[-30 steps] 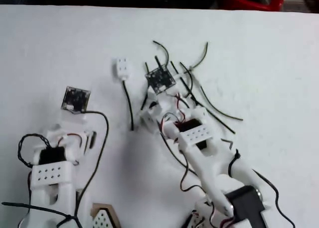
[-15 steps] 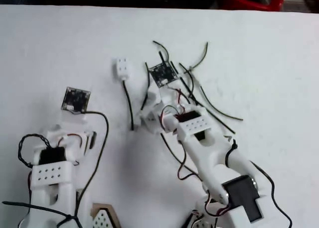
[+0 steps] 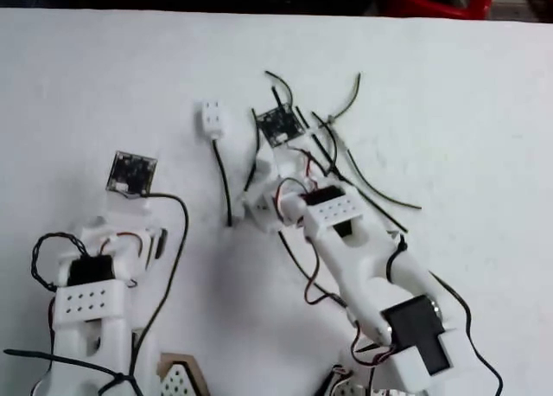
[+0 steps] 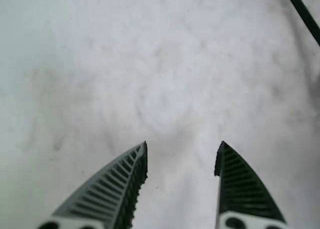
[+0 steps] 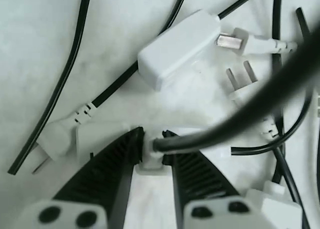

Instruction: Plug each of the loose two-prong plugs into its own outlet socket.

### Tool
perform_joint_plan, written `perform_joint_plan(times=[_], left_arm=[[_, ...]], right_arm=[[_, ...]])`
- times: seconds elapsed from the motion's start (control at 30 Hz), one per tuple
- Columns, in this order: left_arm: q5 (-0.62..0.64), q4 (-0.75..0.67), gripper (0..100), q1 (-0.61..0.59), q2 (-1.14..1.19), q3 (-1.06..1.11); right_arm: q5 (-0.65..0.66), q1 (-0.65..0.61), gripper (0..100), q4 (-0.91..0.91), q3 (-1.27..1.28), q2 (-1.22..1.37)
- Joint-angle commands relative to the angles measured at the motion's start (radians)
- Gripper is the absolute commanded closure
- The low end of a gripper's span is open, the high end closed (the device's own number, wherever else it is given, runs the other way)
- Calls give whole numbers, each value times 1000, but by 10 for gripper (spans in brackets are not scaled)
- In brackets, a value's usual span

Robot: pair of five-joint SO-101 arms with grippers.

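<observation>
The white bench (image 3: 449, 85) carries a tangle of black cords (image 3: 363, 175) right of the middle. The right pincer (image 5: 152, 140) sits at the tangle's near-left edge, clenched on a small white plug (image 5: 149, 160) whose own black cord (image 5: 240, 111) rises across the jaws. A white outlet socket (image 5: 177, 44) lies just beyond the tips, and a loose plug (image 5: 240, 79) with two bare prongs lies beside it. A second socket (image 3: 212, 118) lies alone, farther left and toward the far side. The left pincer (image 4: 182, 146) hangs released over bare bench at the near left, grasping nothing.

The likeliest trouble is the tangle: the held cord crosses its neighbours, so a lift could drag them along and shift the socket out of line. The socket also looks unbraced, and the left pincer is well apart from it, so a push on the prongs may simply slide the block away. The grip seems to sit close to the cord end, which could let the plug pivot under load. The held plug's prongs are hidden, so their alignment cannot be judged
</observation>
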Motion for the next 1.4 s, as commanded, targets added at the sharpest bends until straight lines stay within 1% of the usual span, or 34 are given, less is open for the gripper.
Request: perform_joint_plan(times=[0.0, 0.13, 0.23, 0.3, 0.47, 0.53, 0.57, 0.7, 0.83, 0.93, 1.03, 1.1, 1.23, 1.37], left_arm=[[-11, -20, 771, -5, -21, -5], [-11, -20, 771, -5, -21, -5], [-11, -20, 771, -5, -21, -5], [-11, -20, 771, -5, -21, -5], [-11, -20, 771, -5, -21, -3], [-11, -20, 771, -5, -21, -3], [-11, -20, 771, -5, -21, -3], [-11, -20, 771, -5, -19, -3], [-11, -20, 771, -5, -19, -3], [-11, -20, 771, -5, -19, -3], [-11, -20, 771, -5, -19, -3], [-11, -20, 771, -5, -18, -3], [-11, -20, 771, -5, -18, -3], [-11, -20, 771, -5, -16, -3]], right_arm=[[3, 8, 981, 15, -11, 22], [5, 4, 978, 48, -35, 13], [5, 12, 967, 145, -89, -33], [5, 12, 910, 245, -135, -77], [5, 8, 699, 486, -261, -189], [9, 10, 662, 562, -311, -214], [34, 13, 662, 601, -338, -223], [235, 15, 680, 731, -396, -231], [356, 33, 682, 819, -402, -231], [477, 82, 681, 832, -399, -228], [663, 133, 681, 832, -399, -223], [758, 153, 681, 834, -399, -199], [861, 154, 681, 834, -399, -90], [910, 130, 680, 796, -407, 42]])
